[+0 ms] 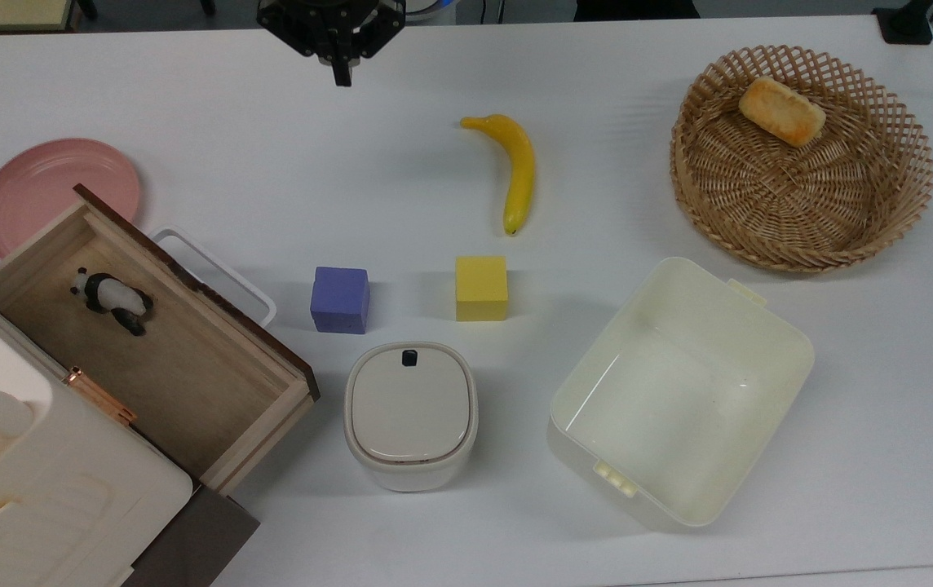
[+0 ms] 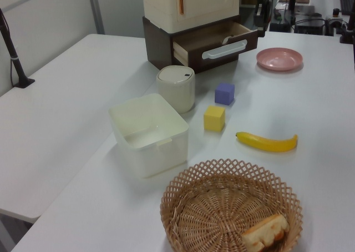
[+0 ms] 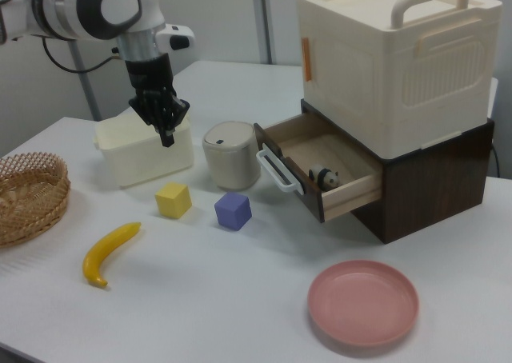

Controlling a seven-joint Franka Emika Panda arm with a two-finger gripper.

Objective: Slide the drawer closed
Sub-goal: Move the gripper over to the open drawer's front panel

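Observation:
The drawer [image 1: 189,383] stands pulled out of the dark brown base under a cream cabinet [image 1: 34,489] at the top view's lower left. It is a light-wood tray with a dark front panel and a white loop handle [image 1: 218,273]. A small panda figure [image 1: 112,300] lies inside it. My gripper [image 1: 342,77] hangs shut and empty above the table's far edge, well away from the drawer and apart from everything. In the right view the gripper [image 3: 167,139] hovers left of the drawer [image 3: 352,197], in front of the cream bin. The left view has the drawer [image 2: 191,55] at the top centre.
To the right of the drawer in the top view lie a purple cube [image 1: 340,299], a yellow cube [image 1: 481,287] and a lidded white container [image 1: 410,414]. A pink plate [image 1: 34,191] sits beside the drawer. A banana [image 1: 515,167], a cream bin [image 1: 678,391] and a wicker basket [image 1: 882,196] holding bread [image 1: 781,110] lie to the top view's right.

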